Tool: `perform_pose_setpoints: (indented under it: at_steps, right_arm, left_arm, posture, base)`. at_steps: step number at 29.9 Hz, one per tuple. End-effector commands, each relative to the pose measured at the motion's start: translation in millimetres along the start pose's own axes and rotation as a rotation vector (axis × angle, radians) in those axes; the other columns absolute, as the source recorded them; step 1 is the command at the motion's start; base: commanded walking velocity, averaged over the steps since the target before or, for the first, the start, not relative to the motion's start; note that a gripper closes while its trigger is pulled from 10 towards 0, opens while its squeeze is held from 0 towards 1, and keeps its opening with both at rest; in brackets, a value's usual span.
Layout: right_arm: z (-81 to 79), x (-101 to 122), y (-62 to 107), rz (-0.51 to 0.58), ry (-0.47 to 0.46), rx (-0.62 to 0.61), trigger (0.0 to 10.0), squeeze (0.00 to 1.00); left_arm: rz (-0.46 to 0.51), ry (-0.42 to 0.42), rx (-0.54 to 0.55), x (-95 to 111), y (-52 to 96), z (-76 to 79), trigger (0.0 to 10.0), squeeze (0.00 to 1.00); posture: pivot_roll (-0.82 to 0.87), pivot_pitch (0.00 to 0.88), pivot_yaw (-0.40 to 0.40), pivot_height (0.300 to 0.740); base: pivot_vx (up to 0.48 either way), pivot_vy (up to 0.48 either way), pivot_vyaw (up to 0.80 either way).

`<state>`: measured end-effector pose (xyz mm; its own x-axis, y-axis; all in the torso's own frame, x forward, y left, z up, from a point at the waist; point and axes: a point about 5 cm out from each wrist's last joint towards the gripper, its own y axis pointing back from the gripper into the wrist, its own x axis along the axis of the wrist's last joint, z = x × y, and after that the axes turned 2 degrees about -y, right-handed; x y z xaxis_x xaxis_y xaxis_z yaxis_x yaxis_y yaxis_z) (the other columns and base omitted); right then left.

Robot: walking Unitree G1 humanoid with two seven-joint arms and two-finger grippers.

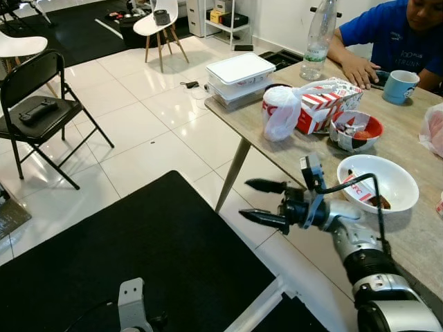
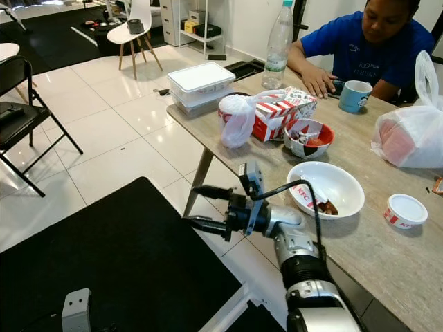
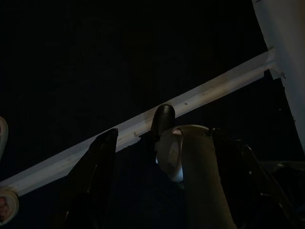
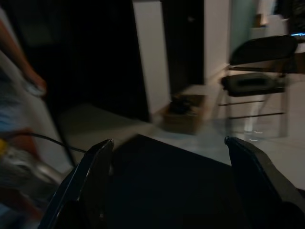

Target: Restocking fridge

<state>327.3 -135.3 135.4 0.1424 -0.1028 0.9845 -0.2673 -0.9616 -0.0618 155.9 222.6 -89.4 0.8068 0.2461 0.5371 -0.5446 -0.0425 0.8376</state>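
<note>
My right gripper (image 1: 246, 199) is held out past the near-left edge of the wooden table (image 1: 415, 235), above the floor, open with nothing between its fingers (image 4: 95, 176). On the table lie a stack of clear lidded containers (image 1: 239, 78), a water bottle (image 1: 318, 38), a white plastic bag (image 1: 280, 114) against a red-and-white KFC box (image 1: 325, 104), a red bowl (image 1: 356, 131) and a white bowl (image 1: 377, 183) with scraps. My left gripper (image 3: 167, 186) hangs low over the black mat, its fingers spread apart.
A person in a blue shirt (image 2: 367, 48) sits at the table's far side, hand beside a blue mug (image 2: 354, 95). A black folding chair (image 1: 38, 114) stands left on the white tiles and a white chair (image 1: 160, 24) at the back. A black mat (image 1: 124, 256) covers the near floor.
</note>
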Motion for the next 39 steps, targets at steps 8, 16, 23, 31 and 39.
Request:
perform_pose_setpoints:
  at_steps: [8, 16, 23, 31, 39]
  right_arm:
    - [12.0, 70.1, 31.8, -0.129, 0.335, -0.189, 10.0, 0.00]
    - [25.8, 75.0, 61.6, -0.340, 0.408, -0.417, 10.0, 0.00]
    - [37.3, 69.3, 107.4, -0.560, 0.379, -0.668, 10.0, 0.00]
    - [48.0, 48.6, 127.4, -0.589, 0.228, -0.840, 10.0, 0.00]
    - [50.0, 34.4, 125.6, -0.571, 0.137, -0.896, 10.0, 0.00]
  left_arm:
    - [-0.011, -0.007, -0.001, -1.6, 0.3, -0.7, 10.0, 0.00]
    - [-0.017, -0.010, 0.002, -4.4, 1.3, -3.3, 10.0, 0.00]
    - [-0.020, -0.015, 0.009, -5.1, 2.0, -6.0, 10.0, 0.00]
    - [-0.018, -0.022, -0.004, -4.0, 1.0, -1.9, 10.0, 0.00]
    - [-0.021, -0.020, -0.007, -5.5, 0.9, -0.3, 10.0, 0.00]
  posture:
    - [0.00, 0.000, 0.014, 0.740]
    - [0.00, 0.000, 0.021, 0.740]
    - [0.00, 0.000, 0.017, 0.740]
    - [0.00, 0.000, 0.013, 0.740]
    - [0.00, 0.000, 0.013, 0.740]
  base:
    - [0.000, 0.000, 0.00]
    - [0.000, 0.000, 0.00]
    - [0.000, 0.000, 0.00]
    - [0.000, 0.000, 0.00]
    - [0.000, 0.000, 0.00]
